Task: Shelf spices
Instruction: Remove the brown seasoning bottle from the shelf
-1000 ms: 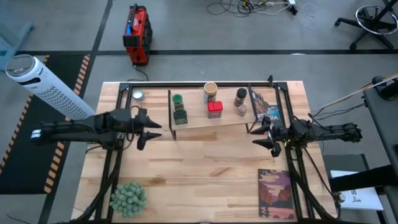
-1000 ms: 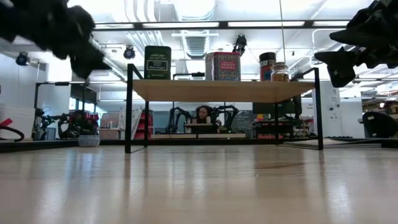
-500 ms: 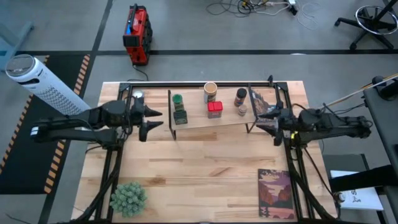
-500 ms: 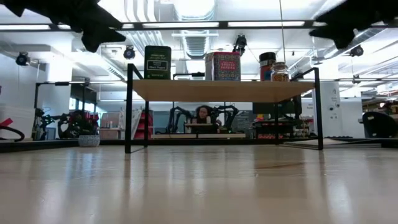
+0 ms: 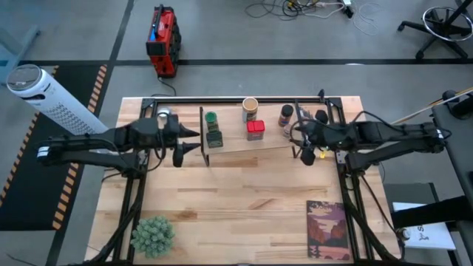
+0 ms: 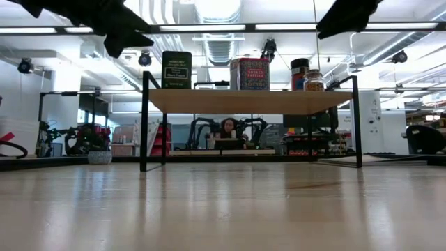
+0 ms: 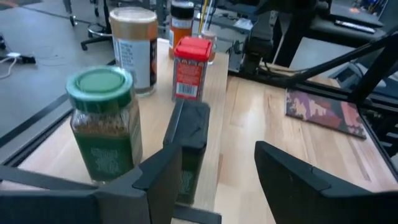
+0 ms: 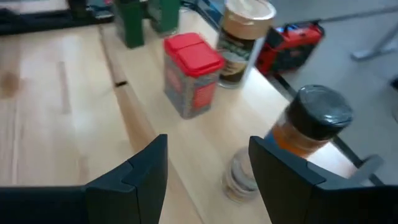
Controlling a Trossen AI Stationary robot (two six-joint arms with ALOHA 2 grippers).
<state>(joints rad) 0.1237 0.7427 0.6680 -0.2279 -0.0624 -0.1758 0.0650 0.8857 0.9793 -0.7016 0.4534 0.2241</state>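
Spices upright on shelf.

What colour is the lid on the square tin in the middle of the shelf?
Red. The red square tin has a red lid, clearest in the right wrist view.

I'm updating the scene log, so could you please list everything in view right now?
shelf: one, pale board in black frame, far middle of the table.
green-lidded jar: one, on the shelf, left end.
dark square tin: one, just in front of that jar.
tan cylinder: one, shelf's back middle.
red square tin: one, in front of the cylinder.
dark-lidded brown jar: one, shelf's right end.
small pale jar: one, beside the brown jar.
books: two, table's near right and far right.
plant ball: one, green, near left corner.
left gripper: open, at the shelf's left end.
right gripper: open, at the shelf's right end.
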